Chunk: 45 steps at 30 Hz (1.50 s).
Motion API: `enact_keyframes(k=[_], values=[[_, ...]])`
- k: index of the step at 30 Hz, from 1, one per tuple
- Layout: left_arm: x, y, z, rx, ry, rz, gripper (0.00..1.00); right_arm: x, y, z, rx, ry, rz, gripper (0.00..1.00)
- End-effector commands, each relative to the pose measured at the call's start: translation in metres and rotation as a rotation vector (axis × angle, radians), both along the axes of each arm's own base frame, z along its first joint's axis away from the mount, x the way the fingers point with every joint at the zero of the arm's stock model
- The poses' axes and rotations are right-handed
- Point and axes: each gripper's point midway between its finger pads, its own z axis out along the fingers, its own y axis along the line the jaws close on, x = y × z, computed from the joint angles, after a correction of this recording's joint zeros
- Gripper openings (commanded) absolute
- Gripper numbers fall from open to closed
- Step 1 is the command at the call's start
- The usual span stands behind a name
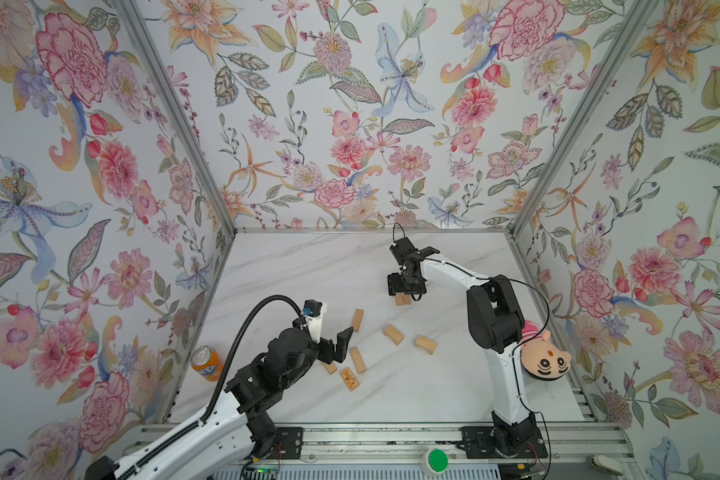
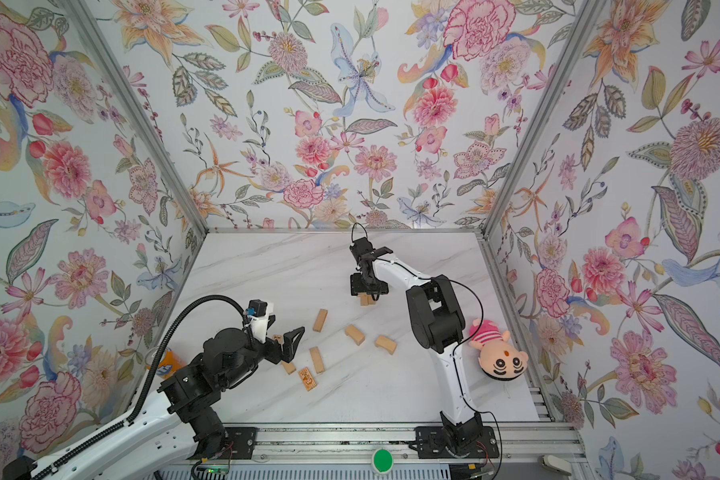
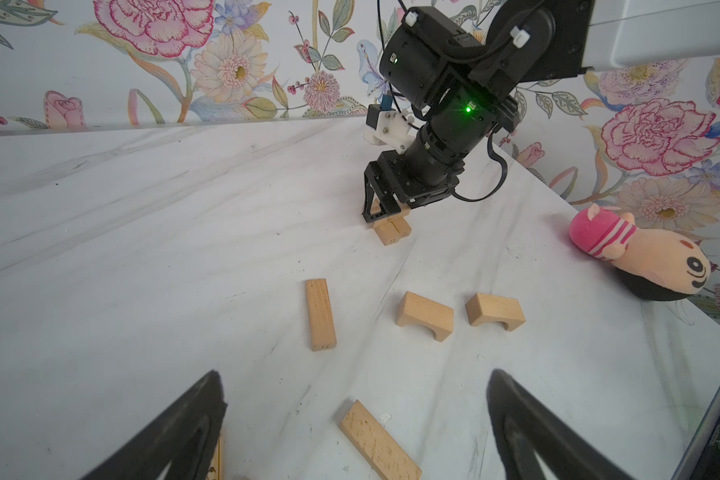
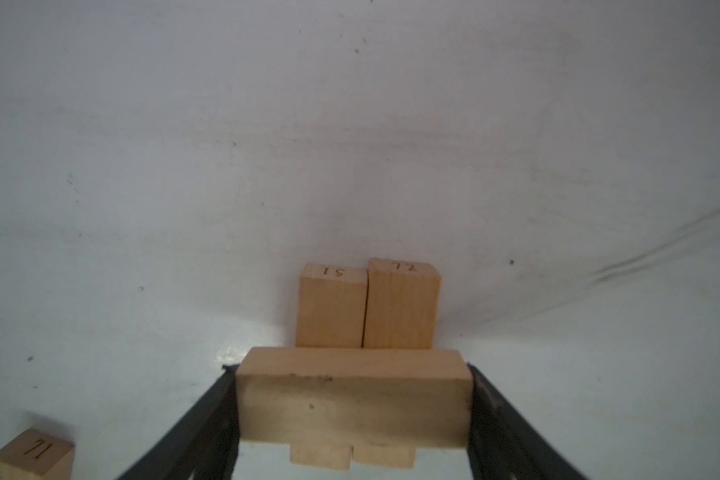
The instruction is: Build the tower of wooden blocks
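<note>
The tower (image 1: 403, 299) (image 2: 366, 300) is two tan wood blocks (image 4: 366, 307) lying side by side at mid-table. A third block (image 4: 352, 399) lies crosswise on them. My right gripper (image 4: 352, 370) (image 1: 406, 292) is shut on that block, one finger against each end. My left gripper (image 3: 355, 374) (image 1: 344, 344) hangs open above the near-left part of the table. A plain block (image 3: 379, 442) lies on the table below the gap between its fingers. Loose blocks lie between the arms: a plain one (image 3: 321, 314), two with arched cut-outs (image 3: 425, 316) (image 3: 495, 311), and a patterned one (image 1: 350, 379).
An orange soda can (image 1: 205, 363) stands by the left wall, behind my left arm. A pink striped plush doll (image 1: 543, 359) lies against the right wall beside my right arm's base. A green button (image 1: 437, 459) sits on the front rail. Flowered walls enclose three sides.
</note>
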Motion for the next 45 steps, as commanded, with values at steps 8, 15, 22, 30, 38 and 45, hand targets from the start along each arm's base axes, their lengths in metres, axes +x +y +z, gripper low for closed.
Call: enact_keyframes(k=[8,15,22,30,38,45], values=[[-0.003,-0.002,-0.001,-0.005,0.005,-0.010,0.99,0.000,0.002,0.006,0.012,-0.004,0.008,0.94],[-0.003,0.000,0.004,-0.008,-0.007,-0.002,0.99,0.001,0.005,0.038,0.028,-0.067,0.023,0.99],[-0.002,0.007,0.001,0.003,0.006,0.031,0.99,-0.008,0.012,0.077,0.052,-0.139,0.051,1.00],[-0.007,0.007,-0.005,-0.020,0.043,0.027,0.99,-0.039,0.015,0.100,0.048,-0.172,0.097,1.00],[-0.017,0.006,-0.025,-0.053,0.102,0.034,0.99,-0.074,0.004,0.101,0.023,-0.179,0.121,0.99],[-0.030,-0.004,-0.039,-0.045,0.124,0.021,0.99,-0.100,-0.014,0.106,0.057,-0.208,0.109,0.97]])
